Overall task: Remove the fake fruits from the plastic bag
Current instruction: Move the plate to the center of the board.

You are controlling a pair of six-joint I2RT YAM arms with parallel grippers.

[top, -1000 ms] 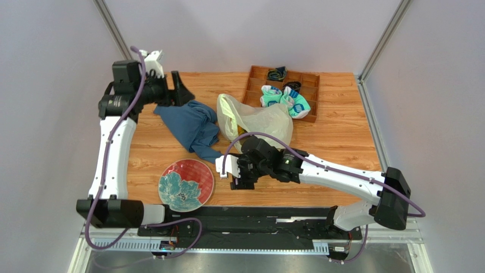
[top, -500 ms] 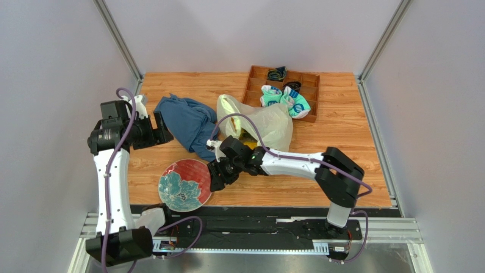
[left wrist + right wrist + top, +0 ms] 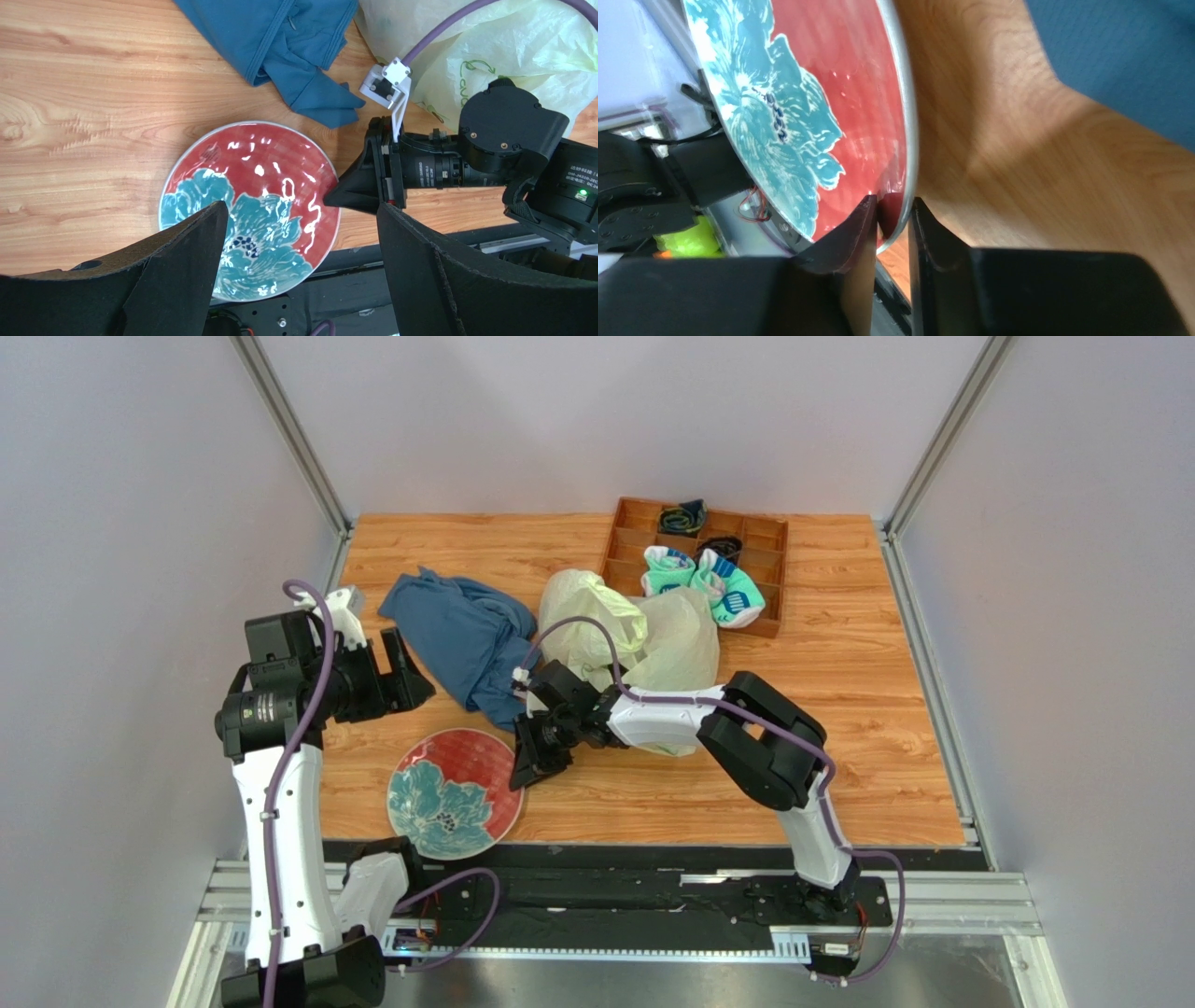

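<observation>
Lying mid-table: plastic bag (image 3: 659,637), thin, translucent pale yellow-green, crumpled into a mound, small dark printed marks on its near side. It sits between the blue cloth (image 3: 463,630) on its left and the wooden compartment tray (image 3: 617,546) at its far right, and its far edge reaches the tray. Fake fruits: none can be made out through the film from any view.

Right gripper (image 3: 525,763): low over the table, just near-left of the bag, at the right rim of the patterned plate (image 3: 452,795). The jaws are narrow. The wrist view shows one finger on each side of the plate's rim, with the rim filling the slot between them.

Left gripper (image 3: 407,672): raised at the left side of the table, beside the left edge of the blue cloth. The jaws are spread wide and hold nothing. Its wrist view looks down on the plate and on the right gripper's tip.

Patterned plate: round, red with a teal flower, at the near edge of the wooden table (image 3: 842,686), left of centre.

Blue cloth: rumpled, with its near corner pointing toward the plate.

Tray contents: teal-and-white socks (image 3: 701,581) in a compartment next to the bag.
</observation>
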